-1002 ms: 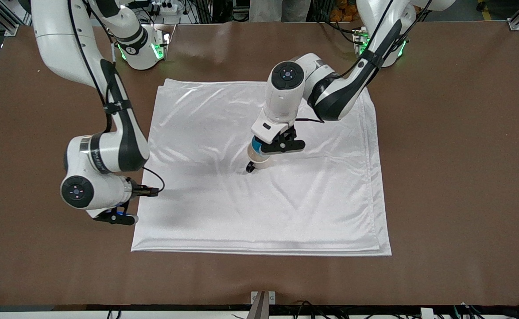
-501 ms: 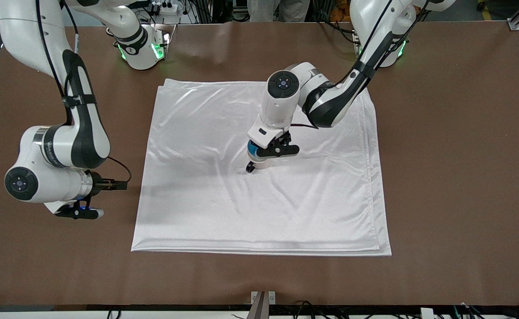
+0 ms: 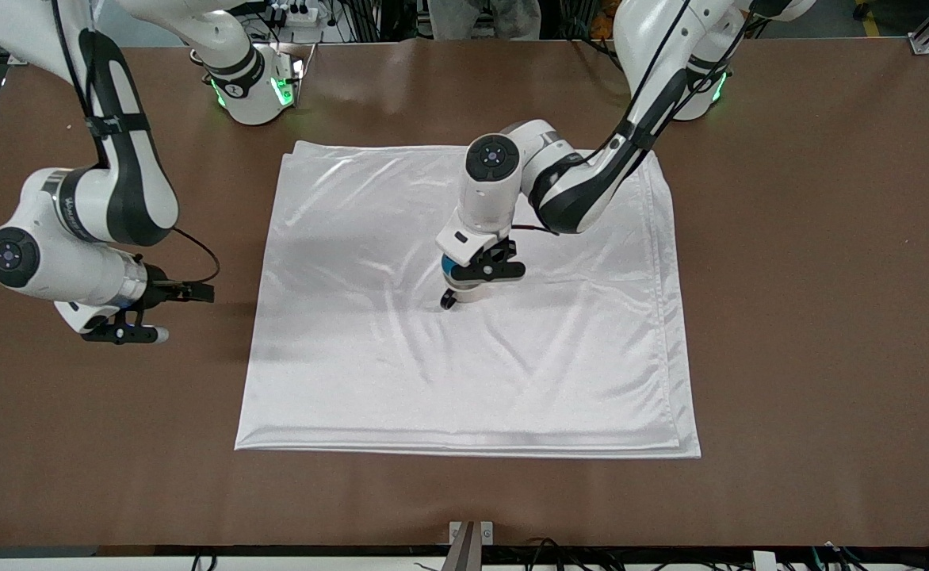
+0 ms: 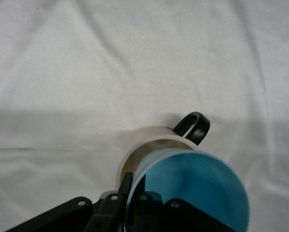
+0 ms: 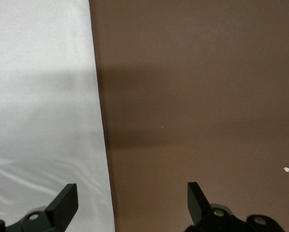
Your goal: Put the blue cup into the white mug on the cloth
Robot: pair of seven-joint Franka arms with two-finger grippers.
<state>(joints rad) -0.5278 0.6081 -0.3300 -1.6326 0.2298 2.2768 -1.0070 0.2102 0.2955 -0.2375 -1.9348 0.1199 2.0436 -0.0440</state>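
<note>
Gripped at its rim by the left gripper (image 3: pixel 482 268), the blue cup (image 3: pixel 453 266) is held directly over the white mug (image 3: pixel 464 292), which stands near the middle of the cloth (image 3: pixel 464 373). In the left wrist view the fingers (image 4: pixel 127 193) are seen closed on the cup's wall, one inside and one outside, and the cup (image 4: pixel 192 186) appears to be partly lowered into the mug (image 4: pixel 154 140); how deep it sits cannot be told. The mug's black handle (image 3: pixel 449 300) is turned toward the front camera.

The right gripper (image 3: pixel 120 331) is held spread wide and empty over the bare table (image 3: pixel 813 277), just off the cloth's edge at the right arm's end, as that arm moves away.

The cup is judged light, stiff and smooth-walled, so a pinch on the rim is enough, though a thin wall could slip if the grip is eased too soon. It is only slightly narrower than the mug, so it should be kept upright and centred to avoid catching the mug's lip. The mug looks ceramic and breakable, and it rests on a glossy, wrinkled cloth that may let it slide or tip under a sideways push; pressure is best applied straight down.
</note>
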